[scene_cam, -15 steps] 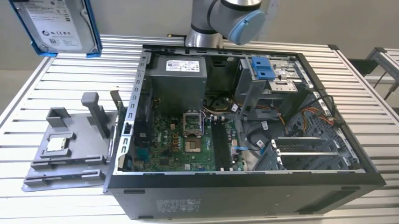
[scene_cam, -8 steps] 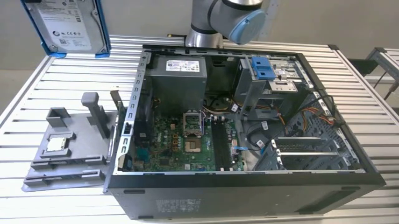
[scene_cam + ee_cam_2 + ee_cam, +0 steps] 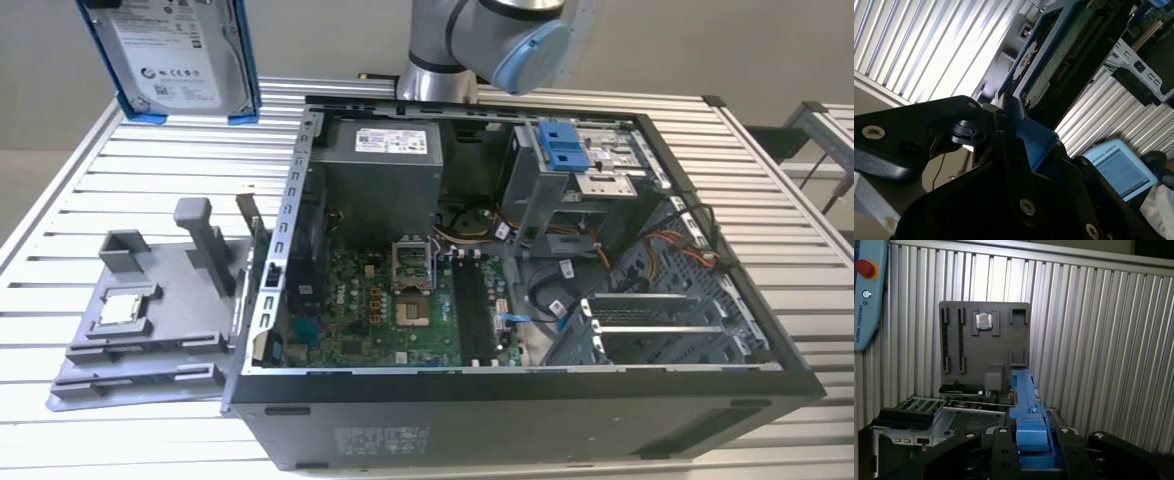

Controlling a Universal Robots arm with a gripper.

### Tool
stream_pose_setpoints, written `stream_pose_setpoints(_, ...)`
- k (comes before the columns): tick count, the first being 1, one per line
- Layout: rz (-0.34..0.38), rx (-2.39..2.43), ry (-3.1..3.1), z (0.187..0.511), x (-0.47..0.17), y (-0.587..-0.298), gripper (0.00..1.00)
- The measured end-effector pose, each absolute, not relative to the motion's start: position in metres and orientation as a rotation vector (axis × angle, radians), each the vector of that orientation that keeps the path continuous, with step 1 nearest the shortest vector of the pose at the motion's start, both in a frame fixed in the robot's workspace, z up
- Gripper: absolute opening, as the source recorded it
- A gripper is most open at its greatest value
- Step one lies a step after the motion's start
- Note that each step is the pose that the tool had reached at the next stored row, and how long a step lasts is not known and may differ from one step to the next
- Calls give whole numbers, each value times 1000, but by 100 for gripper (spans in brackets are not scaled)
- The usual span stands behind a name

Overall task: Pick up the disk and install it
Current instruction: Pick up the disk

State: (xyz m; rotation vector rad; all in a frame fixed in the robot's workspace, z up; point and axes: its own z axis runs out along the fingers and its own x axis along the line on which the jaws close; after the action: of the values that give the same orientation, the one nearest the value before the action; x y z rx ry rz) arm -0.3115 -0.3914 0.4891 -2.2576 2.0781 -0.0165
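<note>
1. one slatted metal surface (image 3: 761,140) carries everything here.
2. one open computer case (image 3: 534,410) lies on its side on it, with its drive cage (image 3: 541,185) toward the exterior view's right.
3. one grey holder tray (image 3: 147,330) sits just beside the case, on the exterior view's left.
4. one disk (image 3: 180,55) hangs in the air over the surface's far corner. it stands on end with its label facing out, well apart from the cage and off to the exterior view's left of it.
5. one claw (image 3: 1031,437), seen in the first wrist view, is closed on the disk, gripping it from both sides.
6. one small square chip (image 3: 123,308) rests in the tray.
</note>
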Motion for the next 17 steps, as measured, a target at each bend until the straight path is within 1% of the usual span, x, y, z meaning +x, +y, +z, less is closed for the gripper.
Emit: stream_pose_setpoints(17,-16,-2258,2078,489,-242,-392,0)
